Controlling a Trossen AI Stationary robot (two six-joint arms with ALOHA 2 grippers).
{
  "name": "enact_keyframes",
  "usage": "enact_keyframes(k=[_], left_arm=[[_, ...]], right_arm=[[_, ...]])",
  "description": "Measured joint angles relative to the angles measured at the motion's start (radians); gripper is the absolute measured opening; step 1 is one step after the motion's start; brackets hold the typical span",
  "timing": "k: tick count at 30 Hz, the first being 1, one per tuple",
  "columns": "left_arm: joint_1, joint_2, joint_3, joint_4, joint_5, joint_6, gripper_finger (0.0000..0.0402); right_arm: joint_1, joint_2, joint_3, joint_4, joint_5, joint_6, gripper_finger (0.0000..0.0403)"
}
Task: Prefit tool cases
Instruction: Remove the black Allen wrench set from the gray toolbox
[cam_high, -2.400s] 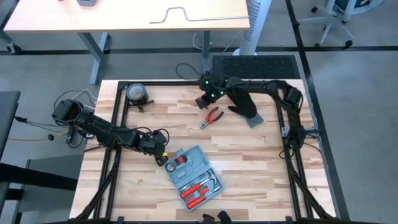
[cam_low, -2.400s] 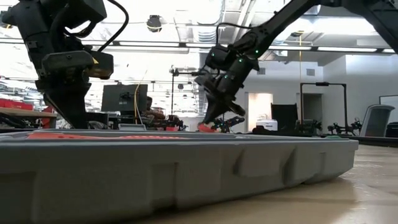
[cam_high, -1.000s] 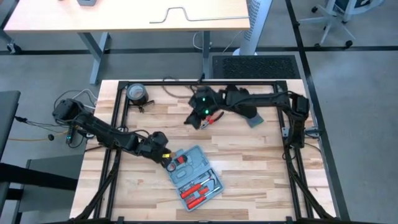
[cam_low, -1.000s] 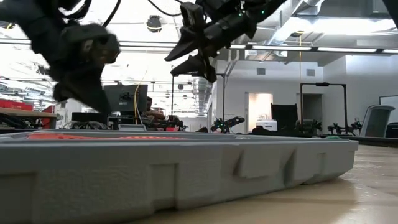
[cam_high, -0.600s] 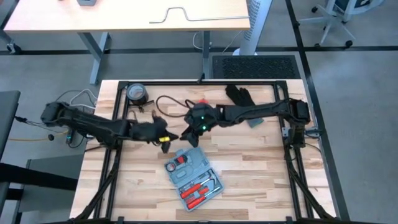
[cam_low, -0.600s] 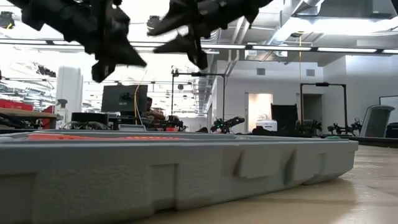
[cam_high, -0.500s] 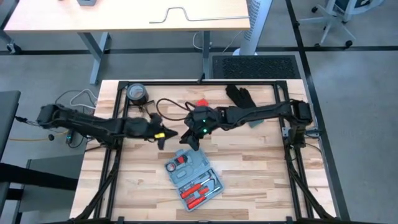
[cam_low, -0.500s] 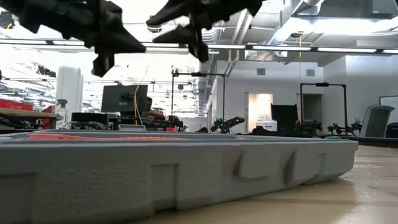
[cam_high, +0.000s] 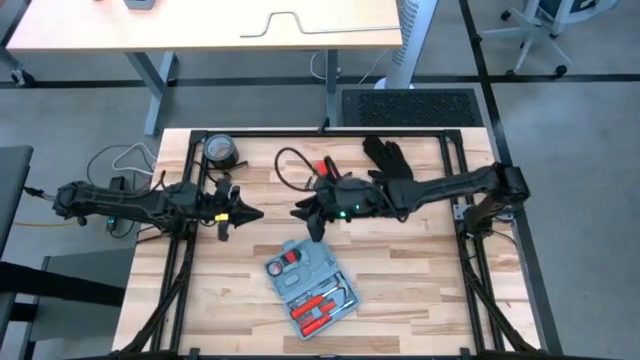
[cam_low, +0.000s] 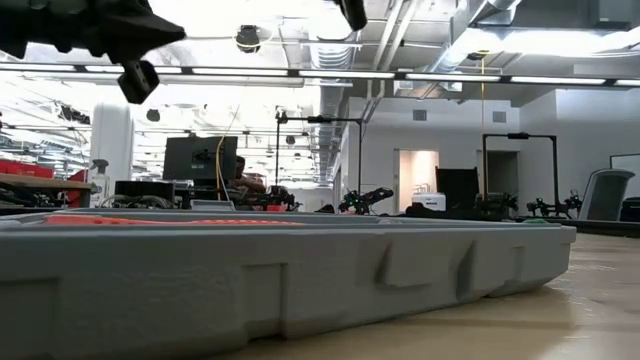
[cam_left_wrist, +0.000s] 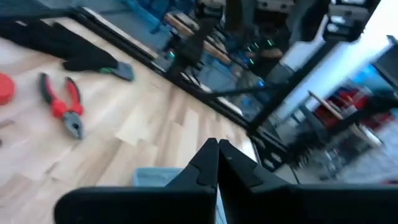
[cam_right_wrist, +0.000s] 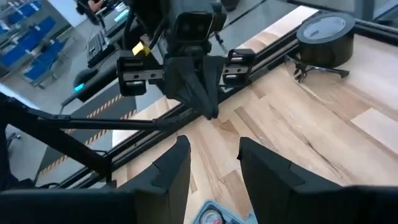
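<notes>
**Lifting both arms clear of the case**

Hovering above the counter, both of our arms now hang level with nothing in hand. Our left tool points toward the middle of the counter with its fingers pressed together and empty; the left wrist view shows them closed to a thin seam. Our right tool faces it from the other side, fingers spread apart with only bare wood and a corner of the case between them in the right wrist view.

The tool case lies open nearer the front edge, below and between the two tools, touched by neither. Red-handled pieces sit in its moulded slots. The red pliers lie on the wood near the black glove, outside the case.

A moment ago our left tool was down at the case's corner, and our right tool was low behind the pliers. Since then both have risen and drawn toward the middle, and the left has pulled back toward its own side. The case has not moved.

We judge this a repositioning pause: the pliers are not yet fitted, so the case remains incomplete.
</notes>
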Motion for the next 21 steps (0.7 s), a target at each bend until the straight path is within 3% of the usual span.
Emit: enact_keyframes(k=[5, 13, 21], left_arm=[[-0.001, -0.013, 0.000, -0.004, 0.087, 0.029, 0.0000], [-0.017, -0.001, 0.000, -0.049, 0.083, 0.043, 0.0000], [-0.031, 0.016, 0.001, -0.171, 0.079, 0.020, 0.0000]], right_arm=[[0.070, -0.001, -0.042, 0.110, 0.089, 0.025, 0.0143], [0.089, -0.066, -0.339, 0.450, 0.159, 0.167, 0.0133], [0.094, -0.064, -0.466, 0.292, 0.083, 0.350, 0.0133]])
